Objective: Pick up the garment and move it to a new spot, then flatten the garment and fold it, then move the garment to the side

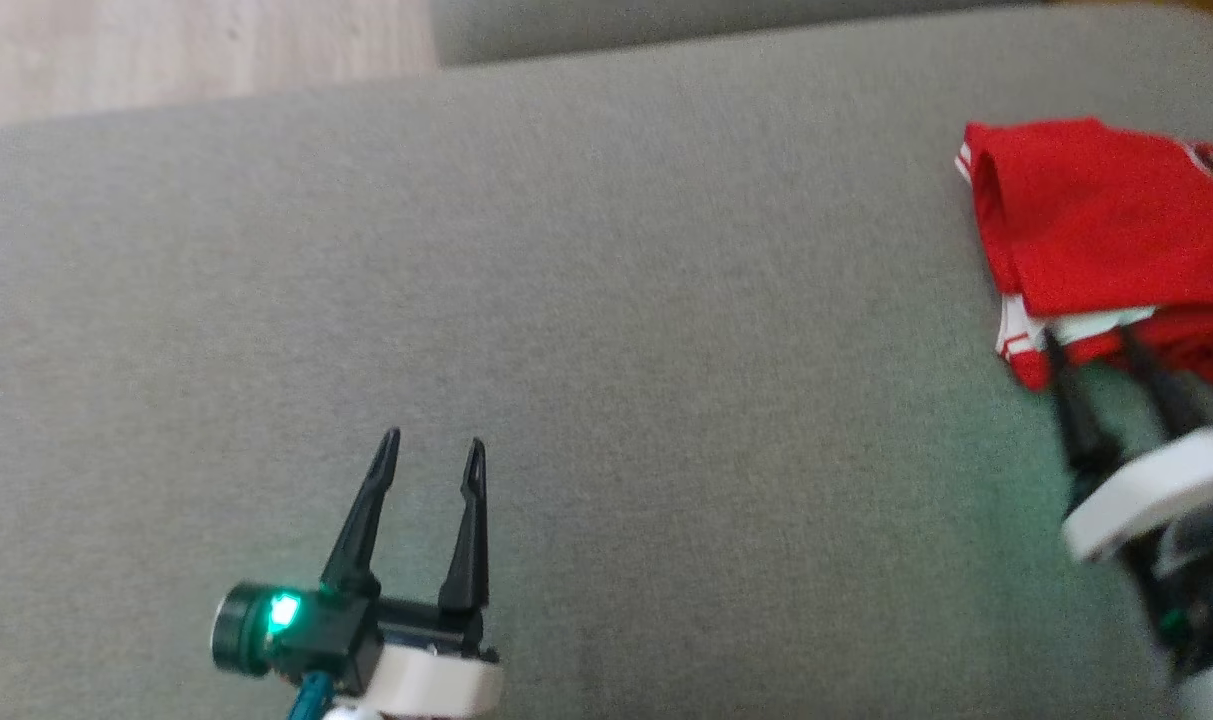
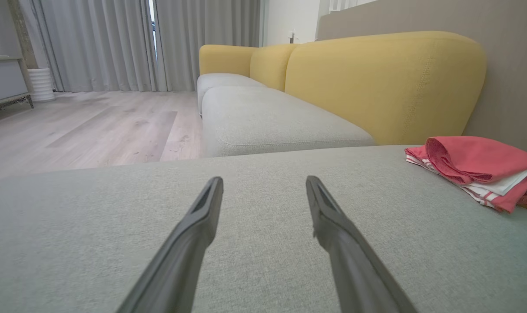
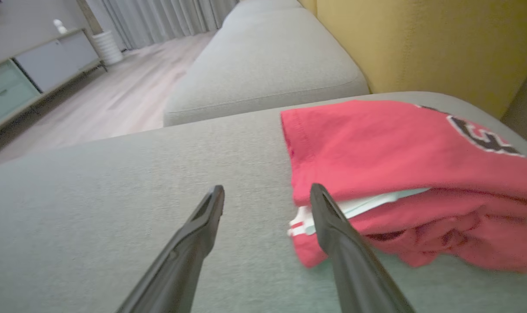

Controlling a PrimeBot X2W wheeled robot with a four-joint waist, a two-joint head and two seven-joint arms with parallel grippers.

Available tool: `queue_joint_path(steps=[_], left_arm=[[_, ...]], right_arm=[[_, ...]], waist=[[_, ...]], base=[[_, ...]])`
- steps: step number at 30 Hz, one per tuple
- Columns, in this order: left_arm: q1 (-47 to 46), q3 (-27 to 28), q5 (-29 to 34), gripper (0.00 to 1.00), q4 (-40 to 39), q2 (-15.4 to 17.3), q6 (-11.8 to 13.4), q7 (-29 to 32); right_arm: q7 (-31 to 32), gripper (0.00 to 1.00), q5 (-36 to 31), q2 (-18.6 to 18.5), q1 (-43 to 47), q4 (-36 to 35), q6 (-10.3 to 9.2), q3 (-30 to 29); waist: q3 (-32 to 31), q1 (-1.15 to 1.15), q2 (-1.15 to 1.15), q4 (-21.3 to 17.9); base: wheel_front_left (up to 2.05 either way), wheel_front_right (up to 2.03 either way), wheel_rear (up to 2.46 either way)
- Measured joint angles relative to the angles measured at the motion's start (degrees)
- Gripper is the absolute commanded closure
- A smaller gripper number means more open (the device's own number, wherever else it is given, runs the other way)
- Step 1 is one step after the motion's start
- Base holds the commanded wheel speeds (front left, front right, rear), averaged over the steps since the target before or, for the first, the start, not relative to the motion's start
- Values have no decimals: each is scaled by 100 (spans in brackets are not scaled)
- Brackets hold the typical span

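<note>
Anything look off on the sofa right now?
Only the red garment: its fold is untidy. A white layer pokes out between the red layers, and the bottom layer is bunched at the edge facing the right gripper. Nothing else stands out.

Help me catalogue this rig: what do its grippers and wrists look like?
The left gripper has two long, black, tapering fingers on a black block with a round barrel lit green, a white wrist collar and a teal cable. The right gripper has the same dark fingers and a white collar, blurred.
</note>
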Motion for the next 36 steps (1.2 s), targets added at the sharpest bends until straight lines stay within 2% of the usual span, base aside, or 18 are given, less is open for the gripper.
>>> queue_joint_path(steps=[5, 6, 10, 13, 18, 25, 36], left_arm=[[315, 2, -133, 0, 7, 1, 63, 1], [452, 11, -187, 0, 3, 1, 103, 1], [723, 19, -210, 0, -16, 2, 107, 1], [887, 47, -267, 0, -179, 3, 127, 1], [1104, 193, -231, 0, -626, 5, 170, 0], [1501, 282, -100, 0, -626, 7, 186, 1], [1519, 446, -65, 0, -553, 9, 205, 1]], right_arm=[[-1029, 0, -286, 578, 676, 204, 0, 250], [-1527, 0, -404, 727, 857, 325, 1, 348], [-2380, 0, -526, 996, 1148, 413, 0, 486], [-2481, 0, -658, 1185, 1349, 344, 0, 444], [-2497, 0, -1060, 1482, 1790, -299, 0, 74], [-2497, 0, -1425, 1622, 2355, -343, 1, 52], [-2497, 0, -1516, 1658, 2369, -331, 0, 67]], waist=[[-488, -1, 0, 177], [-679, -1, 0, 252], [-1010, -1, 0, 398], [-1199, 0, 0, 490], [-1422, 0, 0, 549], [-1546, 0, 0, 562], [-1579, 1, 0, 525]], base=[[0, 0, 0], [0, 0, 0], [0, 0, 0], [0, 0, 0], [0, 0, 0], [0, 0, 0], [0, 0, 0]])
